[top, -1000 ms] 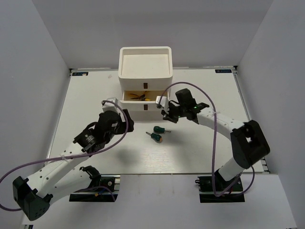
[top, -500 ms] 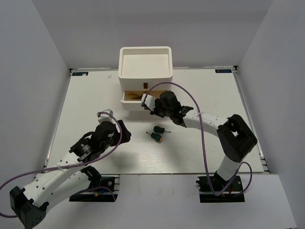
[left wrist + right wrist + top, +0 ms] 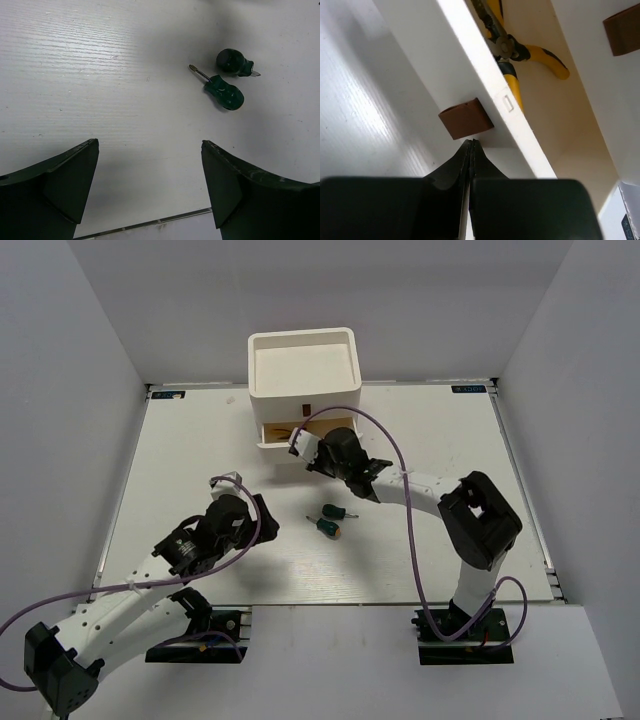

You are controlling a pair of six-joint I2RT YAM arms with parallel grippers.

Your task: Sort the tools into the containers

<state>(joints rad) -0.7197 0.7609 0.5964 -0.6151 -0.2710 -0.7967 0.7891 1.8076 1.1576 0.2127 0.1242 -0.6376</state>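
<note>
Two stubby screwdrivers (image 3: 224,92) still sat on the table (image 3: 440,540) while the right gripper (image 3: 471,142), pinched together, had shoved the drawer (image 3: 445,50) holding the pliers (image 3: 506,47) mostly in, and the left gripper (image 3: 149,145) hung wide apart.

glossy green screwdrivers (image 3: 225,93), smooth white plastic organizer (image 3: 290,405)

I got bright, even overhead light on the white table (image 3: 440,440) — only faint, soft shadows. Up close, the left gripper (image 3: 150,145) showed dark, slightly soft fingers (image 3: 65,180); in the right wrist view, glare washed the table beside the drawer (image 3: 455,60).
</note>
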